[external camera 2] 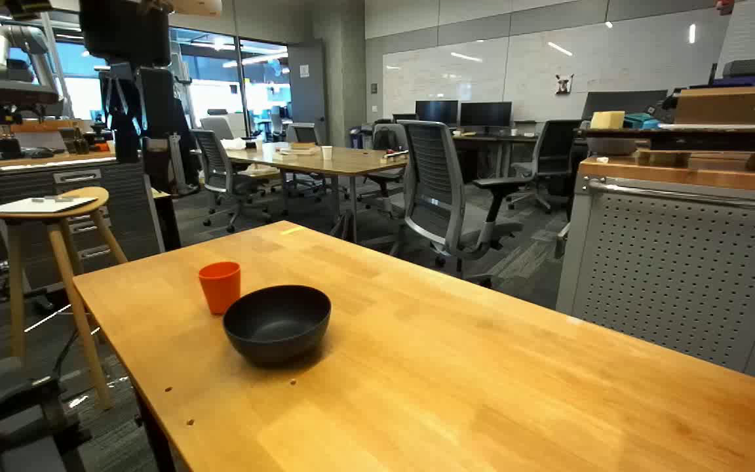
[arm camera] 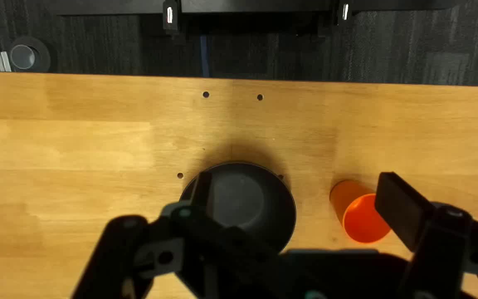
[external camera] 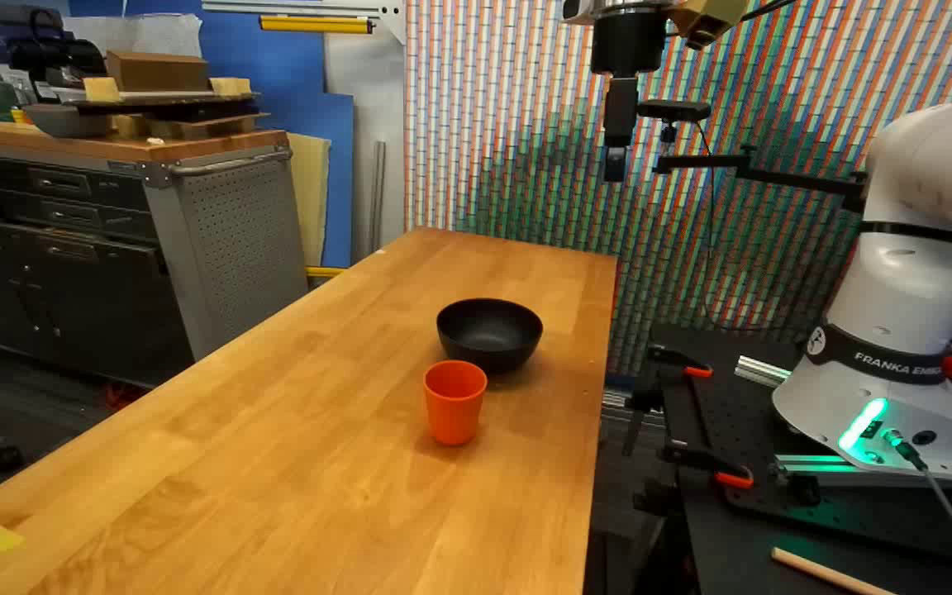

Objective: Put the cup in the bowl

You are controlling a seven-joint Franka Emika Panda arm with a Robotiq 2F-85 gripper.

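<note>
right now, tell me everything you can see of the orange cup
The cup is plain orange-red, seemingly plastic, without a handle, its round mouth wider than its base. It stands upright on the wooden table, beside the bowl; the wrist view shows a gap between them. It looks empty and touches nothing else visible.

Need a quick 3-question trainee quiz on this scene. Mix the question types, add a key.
1. Fill in "inside" or "beside": on the wooden table, the orange cup stands ____ the black bowl.
2. Pick one. In the wrist view, the gripper is: A) shut on the orange cup; B) open; C) shut on the black bowl.
3. True or false: the gripper is touching the wooden table.

Key:
1. beside
2. B
3. False; it hangs well above the wooden table.
</note>
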